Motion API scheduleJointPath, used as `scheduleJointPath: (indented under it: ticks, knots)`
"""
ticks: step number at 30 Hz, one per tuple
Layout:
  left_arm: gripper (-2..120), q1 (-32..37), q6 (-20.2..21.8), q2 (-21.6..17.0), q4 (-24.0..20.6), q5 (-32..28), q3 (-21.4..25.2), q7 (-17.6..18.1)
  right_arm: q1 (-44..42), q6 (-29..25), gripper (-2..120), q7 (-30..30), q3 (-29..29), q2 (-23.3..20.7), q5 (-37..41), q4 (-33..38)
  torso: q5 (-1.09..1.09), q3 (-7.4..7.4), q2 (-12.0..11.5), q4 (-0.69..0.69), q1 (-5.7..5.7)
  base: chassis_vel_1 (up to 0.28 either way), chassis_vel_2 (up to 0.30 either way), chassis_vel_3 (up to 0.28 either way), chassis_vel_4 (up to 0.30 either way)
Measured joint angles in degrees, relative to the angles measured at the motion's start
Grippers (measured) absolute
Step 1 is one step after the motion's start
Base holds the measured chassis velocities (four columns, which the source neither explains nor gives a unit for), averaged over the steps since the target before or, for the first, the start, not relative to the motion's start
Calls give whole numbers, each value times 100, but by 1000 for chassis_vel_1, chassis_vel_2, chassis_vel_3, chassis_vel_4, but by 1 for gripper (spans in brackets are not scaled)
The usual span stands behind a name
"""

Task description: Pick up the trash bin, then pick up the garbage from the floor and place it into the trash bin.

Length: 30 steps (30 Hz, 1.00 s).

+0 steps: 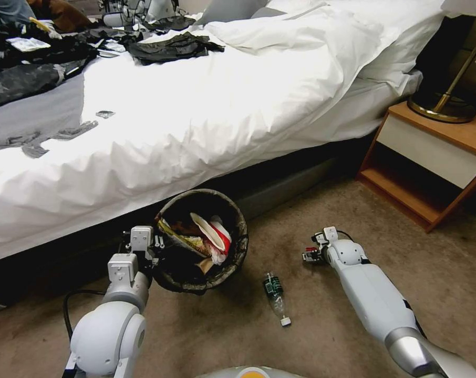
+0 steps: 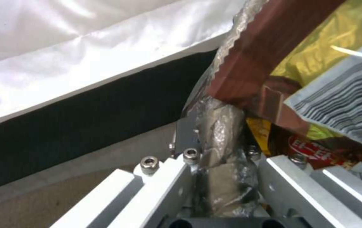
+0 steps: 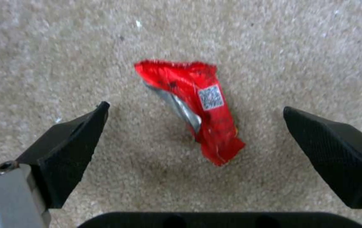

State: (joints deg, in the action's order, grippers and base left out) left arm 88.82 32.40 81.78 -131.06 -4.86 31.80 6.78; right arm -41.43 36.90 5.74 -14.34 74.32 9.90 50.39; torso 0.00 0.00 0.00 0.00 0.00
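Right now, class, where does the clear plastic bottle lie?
In the head view the plastic bottle lies on the carpet, between the trash bin on its left and the right gripper on its right, near the bed.

A white-sheeted bed (image 1: 238, 94) is stretching beyond the left gripper (image 1: 155, 242), dark clothes (image 1: 169, 47) lying across its far side. A wooden nightstand (image 1: 432, 157) is standing beyond the right gripper (image 1: 310, 254), bearing a brass lamp base (image 1: 440, 107).

I count one trash bin (image 1: 238, 247), one clear bottle (image 1: 276, 297) on the floor (image 1: 311, 346), one red wrapper (image 3: 202, 110) beneath my right hand (image 3: 195, 126), and two hands, with my left hand (image 2: 221, 177).
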Motion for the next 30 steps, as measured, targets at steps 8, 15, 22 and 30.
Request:
scheduleJointPath:
  ticks: [8,15,22,30]
  knots:
    - [0,-5,-7,4,15,1,1,-2,45,-86,83,-6,-41,-8,-39,-115,-1,0,0,0,0,0,0,0,0]
    - [0,-11,-11,16,18,1,1,-3,28,-115,62,34,-50,9,-83,-150,-1,0,0,0,0,0,0,0,0]
    - [0,-24,-21,27,39,1,0,-6,-30,-136,36,62,-56,14,-121,-120,1,0,0,2,0,0,0,0,0]
    - [0,-53,-22,29,70,-1,-12,-13,-39,-149,7,67,-62,14,-159,-147,1,0,0,0,-1,0,0,0,0]
